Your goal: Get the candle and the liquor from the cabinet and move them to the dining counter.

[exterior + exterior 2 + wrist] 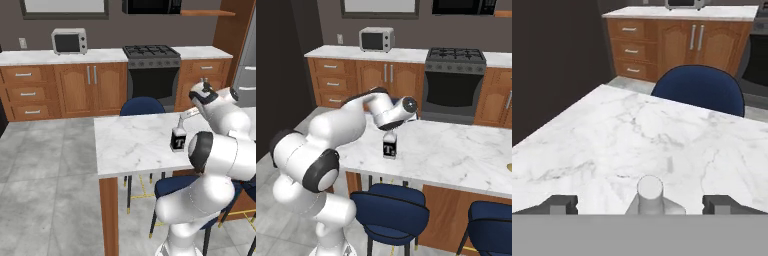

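Note:
The liquor (178, 140) stands upright on the dining counter (130, 145), a square bottle with a white "T" on its black label (389, 147). My gripper (183, 118) hovers just above the bottle's neck, open, with a fingertip on either side and touching nothing. In the hand view the pale bottle top (649, 189) sits centred between the two dark fingertips (559, 204), and the gripper (639, 204) stands wide apart over the marble (612, 140). An olive-gold sliver (509, 167) lies on the counter at the picture's right edge, too cropped to name. The cabinet is out of view.
Navy stools stand around the counter: one at the far side (142, 106), two at the near side (390, 200) (491, 220). Beyond are low wooden drawer cabinets (90, 85), a stove (152, 60) and a microwave (69, 41). The counter's left edge (97, 150) drops to tiled floor.

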